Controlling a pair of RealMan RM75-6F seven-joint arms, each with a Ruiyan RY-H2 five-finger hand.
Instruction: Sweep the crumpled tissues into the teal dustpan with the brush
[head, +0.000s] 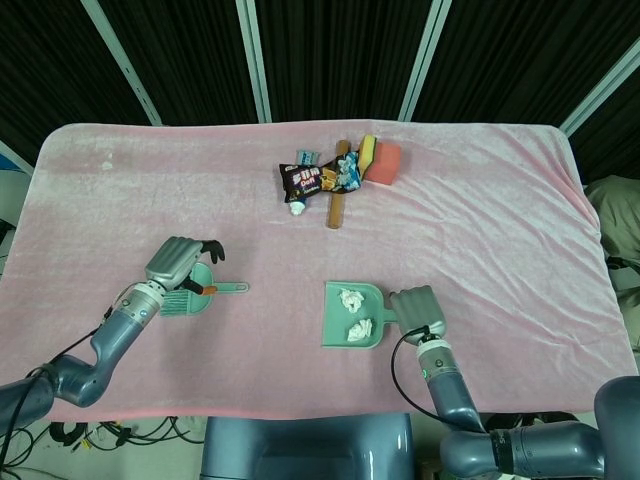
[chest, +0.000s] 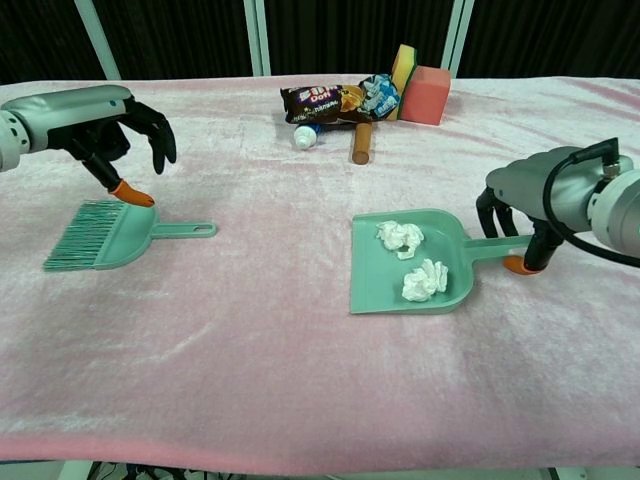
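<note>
The teal dustpan lies on the pink cloth with two crumpled tissues inside, one near the back and one nearer the handle. My right hand grips the dustpan's handle, fingers curled around it. The teal brush lies flat on the cloth at the left, bristles pointing left. Just above its back, my left hand hovers with fingers spread and holds nothing.
At the back centre lies a pile: a dark snack bag, a pink block, a yellow-green sponge, a brown cylinder and a small white bottle.
</note>
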